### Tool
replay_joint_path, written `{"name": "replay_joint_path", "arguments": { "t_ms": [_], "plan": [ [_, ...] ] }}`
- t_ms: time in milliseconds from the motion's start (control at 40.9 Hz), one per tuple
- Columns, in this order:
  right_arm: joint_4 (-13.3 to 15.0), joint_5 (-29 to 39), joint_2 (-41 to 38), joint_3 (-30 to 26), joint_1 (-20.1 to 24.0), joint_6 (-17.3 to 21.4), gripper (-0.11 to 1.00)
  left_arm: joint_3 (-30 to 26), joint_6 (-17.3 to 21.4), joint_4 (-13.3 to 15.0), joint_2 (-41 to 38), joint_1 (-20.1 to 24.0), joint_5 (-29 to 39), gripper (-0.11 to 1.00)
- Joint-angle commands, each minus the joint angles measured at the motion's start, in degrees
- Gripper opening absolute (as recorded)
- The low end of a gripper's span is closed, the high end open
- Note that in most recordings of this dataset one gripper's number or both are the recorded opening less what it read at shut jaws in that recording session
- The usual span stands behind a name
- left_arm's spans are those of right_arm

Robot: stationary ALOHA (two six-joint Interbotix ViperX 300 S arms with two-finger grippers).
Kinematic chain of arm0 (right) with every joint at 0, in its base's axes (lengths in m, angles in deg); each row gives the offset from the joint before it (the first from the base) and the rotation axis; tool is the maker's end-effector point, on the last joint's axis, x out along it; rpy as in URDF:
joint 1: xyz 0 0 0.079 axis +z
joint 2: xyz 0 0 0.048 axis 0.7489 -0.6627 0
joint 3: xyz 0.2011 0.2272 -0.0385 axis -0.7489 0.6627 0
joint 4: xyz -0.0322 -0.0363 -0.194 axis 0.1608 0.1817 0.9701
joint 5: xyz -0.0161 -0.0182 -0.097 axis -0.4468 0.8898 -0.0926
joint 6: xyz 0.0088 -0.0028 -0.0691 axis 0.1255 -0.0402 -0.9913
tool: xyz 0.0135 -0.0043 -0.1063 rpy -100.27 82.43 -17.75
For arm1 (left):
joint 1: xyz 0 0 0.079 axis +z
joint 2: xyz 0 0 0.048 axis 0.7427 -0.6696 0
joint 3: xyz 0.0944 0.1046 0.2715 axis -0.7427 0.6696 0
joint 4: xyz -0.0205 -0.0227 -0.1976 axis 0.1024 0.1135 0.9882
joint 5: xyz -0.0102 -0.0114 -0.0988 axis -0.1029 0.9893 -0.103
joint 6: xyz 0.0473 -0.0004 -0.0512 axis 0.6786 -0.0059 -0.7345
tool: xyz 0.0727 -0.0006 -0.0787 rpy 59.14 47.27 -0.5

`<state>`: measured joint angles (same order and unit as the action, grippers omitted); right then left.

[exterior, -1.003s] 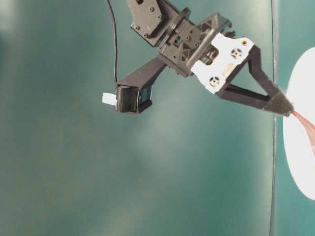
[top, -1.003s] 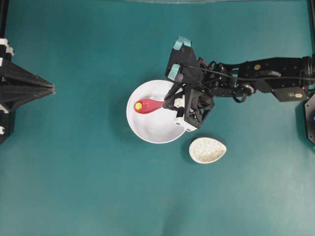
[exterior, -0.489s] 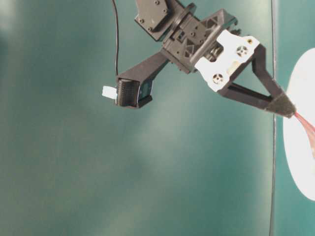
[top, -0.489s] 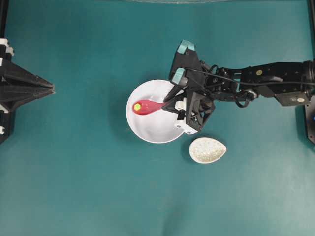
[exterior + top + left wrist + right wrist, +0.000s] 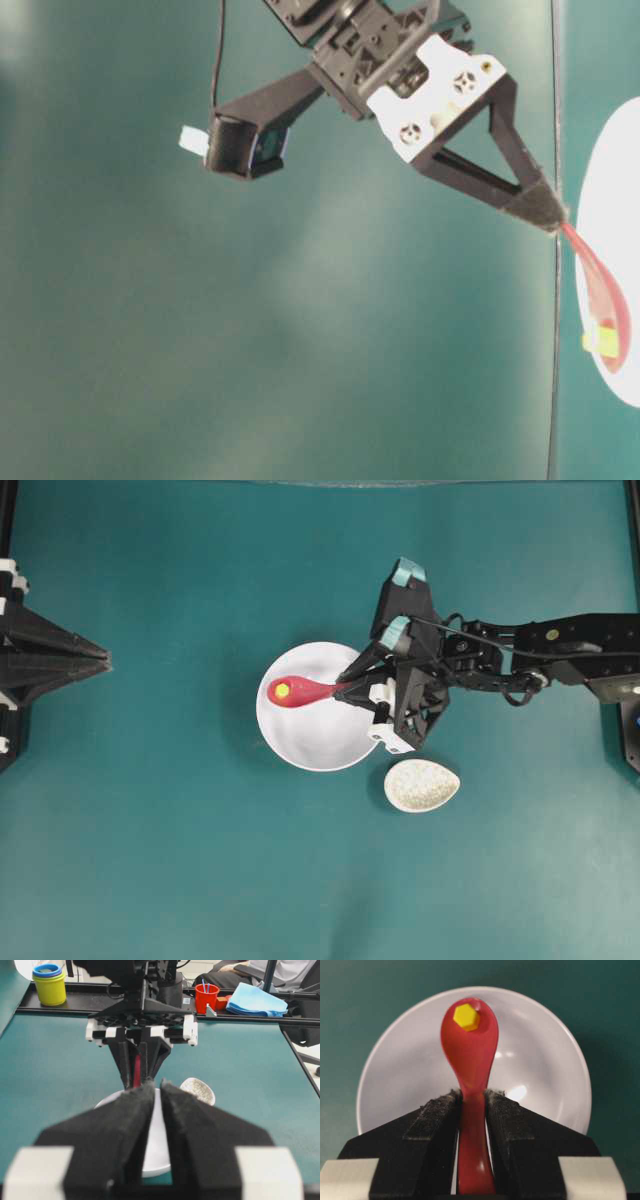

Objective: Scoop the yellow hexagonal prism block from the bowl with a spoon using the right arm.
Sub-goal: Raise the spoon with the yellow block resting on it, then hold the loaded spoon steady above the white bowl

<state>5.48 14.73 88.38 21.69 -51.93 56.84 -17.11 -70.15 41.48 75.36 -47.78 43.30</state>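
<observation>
Yellow block (image 5: 466,1016), glossy red spoon (image 5: 470,1060), plain white bowl (image 5: 540,1065)

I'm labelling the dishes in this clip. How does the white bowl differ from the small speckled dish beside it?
The bowl is round, plain white and much wider; the speckled dish is teardrop-shaped, beige and small. Above the bowl, the right tool holds the spoon carrying the yellow block; the speckled dish holds nothing. Both sit on the green table.
</observation>
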Motion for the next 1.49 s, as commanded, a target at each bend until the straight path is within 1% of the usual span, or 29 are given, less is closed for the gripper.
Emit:
{"name": "replay_joint_path", "arguments": {
  "t_ms": [0, 465, 954, 1223, 1468],
  "plan": [
    [-0.2, -2.1, 2.2, 0.0, 0.6, 0.1, 0.25, -1.8, -0.1, 0.1, -0.2, 0.0, -0.4, 0.14],
    [-0.1, -10.1, 4.7, 3.5, 1.8, 0.0, 0.25, -1.8, -0.3, 0.1, -0.2, 0.0, -0.4, 0.14],
    [0.2, -14.6, 7.0, 6.2, 1.8, -0.5, 0.25, -1.8, -0.2, 0.1, -0.2, 0.0, -0.4, 0.14],
    [1.0, -20.2, 9.9, 9.2, 1.8, -0.8, 0.25, -2.0, -0.2, 0.1, -0.2, 0.0, -0.4, 0.14],
    [1.1, -21.1, 12.6, 11.2, 2.1, -0.7, 0.25, -2.4, -0.3, 0.0, -0.2, 0.0, -0.4, 0.14]
  ]
}}
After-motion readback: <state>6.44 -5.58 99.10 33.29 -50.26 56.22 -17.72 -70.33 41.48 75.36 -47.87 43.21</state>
